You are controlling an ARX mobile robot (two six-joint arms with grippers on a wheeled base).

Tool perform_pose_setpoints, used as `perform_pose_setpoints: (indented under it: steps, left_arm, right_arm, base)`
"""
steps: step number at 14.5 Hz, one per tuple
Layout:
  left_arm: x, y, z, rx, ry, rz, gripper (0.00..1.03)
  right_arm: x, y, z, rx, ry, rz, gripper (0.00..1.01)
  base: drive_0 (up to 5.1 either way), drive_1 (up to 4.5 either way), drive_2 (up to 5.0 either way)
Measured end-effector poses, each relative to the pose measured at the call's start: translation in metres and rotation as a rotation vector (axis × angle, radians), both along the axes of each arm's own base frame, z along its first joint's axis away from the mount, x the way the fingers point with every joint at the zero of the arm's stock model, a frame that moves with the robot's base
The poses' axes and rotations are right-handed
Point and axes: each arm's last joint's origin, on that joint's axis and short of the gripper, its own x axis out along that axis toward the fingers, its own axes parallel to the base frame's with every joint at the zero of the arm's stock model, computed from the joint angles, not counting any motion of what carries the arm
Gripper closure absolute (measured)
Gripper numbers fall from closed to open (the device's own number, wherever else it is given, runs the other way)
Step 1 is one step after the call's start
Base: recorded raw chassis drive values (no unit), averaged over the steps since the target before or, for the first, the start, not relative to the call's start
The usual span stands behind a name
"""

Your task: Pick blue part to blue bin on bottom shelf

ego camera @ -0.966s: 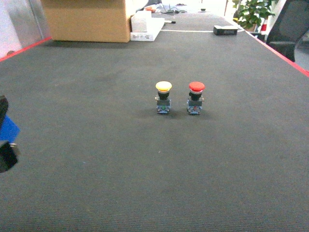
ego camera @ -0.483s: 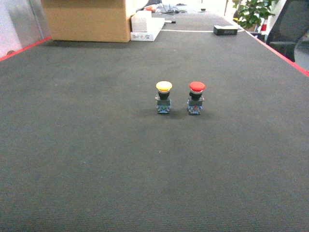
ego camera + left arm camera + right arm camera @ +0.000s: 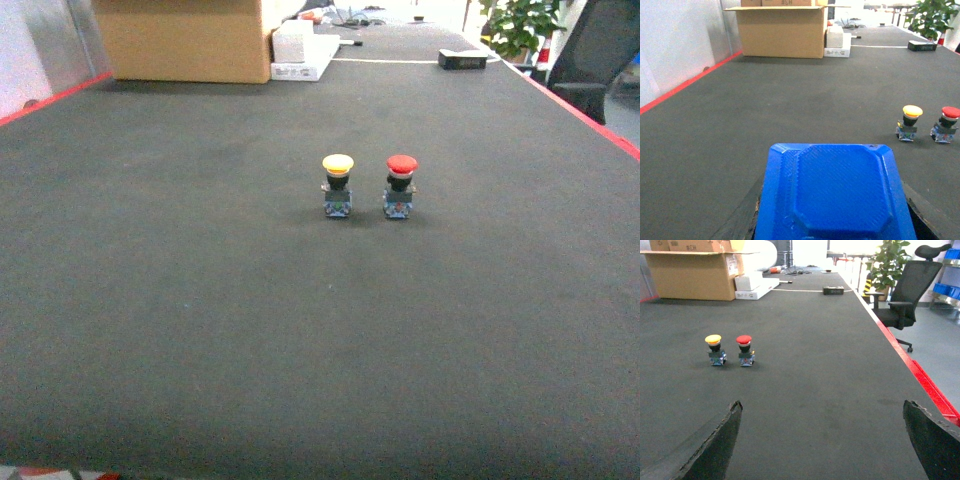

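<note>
The blue part (image 3: 835, 192), a flat piece with a raised octagonal face, fills the bottom of the left wrist view. My left gripper (image 3: 834, 200) is shut on it, and its dark fingers (image 3: 742, 217) show at either side beneath the part. My right gripper (image 3: 822, 404) hovers open over the dark mat with nothing between its fingertips (image 3: 730, 420). Neither gripper appears in the head view. Blue bins on shelves show at the right edge of the right wrist view.
A yellow-capped push button (image 3: 338, 185) and a red-capped one (image 3: 400, 185) stand side by side mid-table. A cardboard box (image 3: 185, 40) and white boxes (image 3: 300, 55) sit at the far end. Red tape (image 3: 922, 382) marks the table's right edge, with an office chair (image 3: 902, 295) beyond.
The left gripper with the blue part has left the head view's left edge. The head view has shifted; the buttons sit slightly higher and the table's near edge shows at the bottom.
</note>
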Motion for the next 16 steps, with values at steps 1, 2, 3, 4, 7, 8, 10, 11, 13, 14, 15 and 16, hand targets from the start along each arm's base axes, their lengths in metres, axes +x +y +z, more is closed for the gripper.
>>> perform_pose_setpoints:
  steps: [1,2,3,4,7,8,10,11,13,14,15,16]
  left_arm:
    - [0.0000,0.0000,-0.0002,0.001,0.002,0.000,0.58]
    - [0.0000,0.0000,-0.0001,0.001,0.001,0.000,0.58]
    - [-0.0005,0.0003,-0.0005,0.001,0.001,0.000,0.58]
    - [-0.0011,0.0002,0.0013,-0.005,-0.012,-0.002,0.58]
    - [-0.0008,0.0010,-0.0001,0.000,-0.002,0.004,0.58]
    - [-0.0007,0.0009,-0.0004,0.000,0.000,0.003,0.58]
    - [-0.0007,0.0009,-0.0005,0.001,0.000,0.003,0.58]
    - [-0.0007,0.0009,-0.0005,0.000,0.000,0.003,0.58]
    - [-0.0007,0.0009,-0.0004,0.000,0.000,0.003,0.58]
    - [-0.0007,0.0009,-0.0005,0.001,0.000,0.003,0.58]
    - [-0.0007,0.0009,-0.0004,0.000,0.000,0.003,0.58]
    - [-0.0007,0.0009,-0.0004,0.000,0.000,0.003,0.58]
  right_arm:
    - [0.0000,0.0000,-0.0002,0.000,0.002,0.000,0.03]
    - [0.0000,0.0000,-0.0001,0.000,0.001,0.000,0.03]
    - [0.0000,0.0000,0.0000,0.000,0.000,0.000,0.03]
    - [0.0000,0.0000,0.0001,0.000,-0.001,0.000,0.03]
    - [0.0000,0.0000,-0.0001,0.000,0.001,0.001,0.03]
    - [0.0000,0.0000,-0.0001,0.000,0.001,0.001,0.03]
    - [0.0000,0.0000,0.0000,0.000,0.000,0.000,0.03]
    - [0.0000,0.0000,0.0000,0.000,0.000,0.000,0.03]
    - [0.0000,0.0000,0.0000,0.000,0.000,0.000,0.03]
    - [0.0000,0.0000,0.0000,0.000,0.000,0.000,0.03]
    - [0.0000,0.0000,0.0000,0.000,0.000,0.000,0.03]
    - [0.0000,0.0000,-0.0001,0.000,0.001,0.000,0.03]
  base:
    - [0.0,0.00,0.0]
    - [0.0,0.00,0.0]
    - [0.0,0.00,0.0]
    - [0.0,0.00,0.0]
    - [0.0,0.00,0.0]
    - [0.0,0.00,0.0]
    - [-0.8,-0.79,-0.8]
    - [-1.6,-1.58,-1.6]
    - [-1.6,-1.58,-1.6]
    - [-1.6,-1.58,-1.6]
    - [-1.5,-1.51,-1.5]
    - [-1.5,-1.53,-1.5]
